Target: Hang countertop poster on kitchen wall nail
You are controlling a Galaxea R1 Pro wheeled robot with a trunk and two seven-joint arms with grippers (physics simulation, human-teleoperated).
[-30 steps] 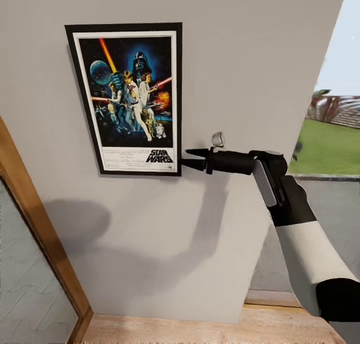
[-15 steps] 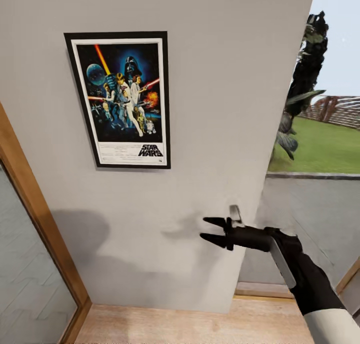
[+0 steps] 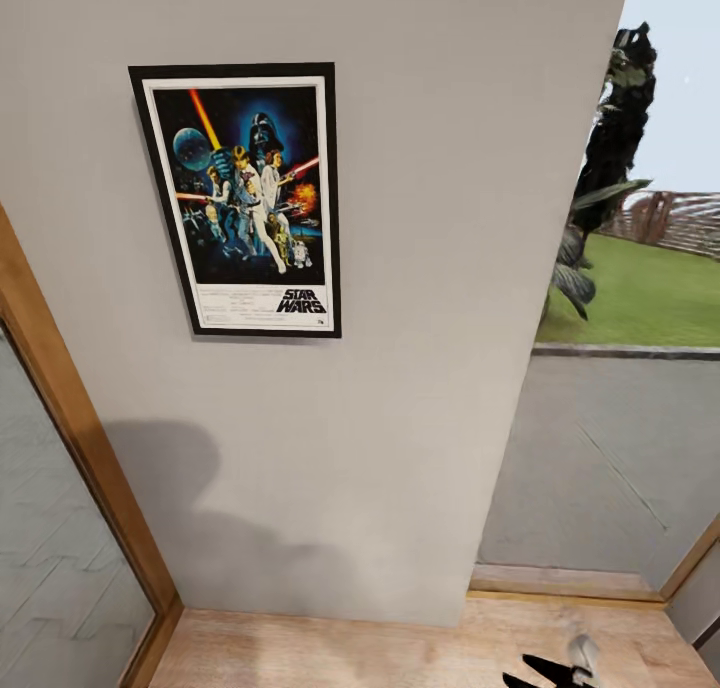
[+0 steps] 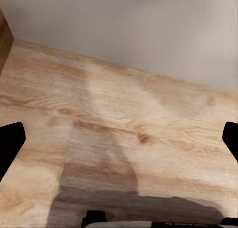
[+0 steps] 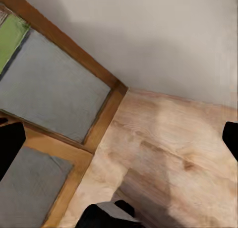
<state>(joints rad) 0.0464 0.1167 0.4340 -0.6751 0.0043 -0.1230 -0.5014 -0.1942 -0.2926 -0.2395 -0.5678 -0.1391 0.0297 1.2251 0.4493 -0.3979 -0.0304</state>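
The poster (image 3: 245,200) hangs flat and upright on the grey wall (image 3: 420,268), with its black frame, white border and dark blue Star Wars artwork in full view. No gripper touches it. My right gripper (image 3: 517,671) is far below it at the bottom edge of the head view, open, with nothing between its fingers. In the right wrist view the right gripper (image 5: 119,138) stands wide open over the wooden floor. My left gripper (image 4: 119,143) is also open and empty above floorboards. The kitchen countertop is out of view.
A wood-framed glass door (image 3: 70,438) stands at the left of the wall. To the right, a glass pane (image 3: 610,468) looks onto pavement, grass and a plant. The wooden floor (image 3: 400,653) meets the wall's base.
My right gripper left the poster's lower right corner and dropped down to the bottom edge of the head view. The poster stays on the wall. The head camera shifted early on.
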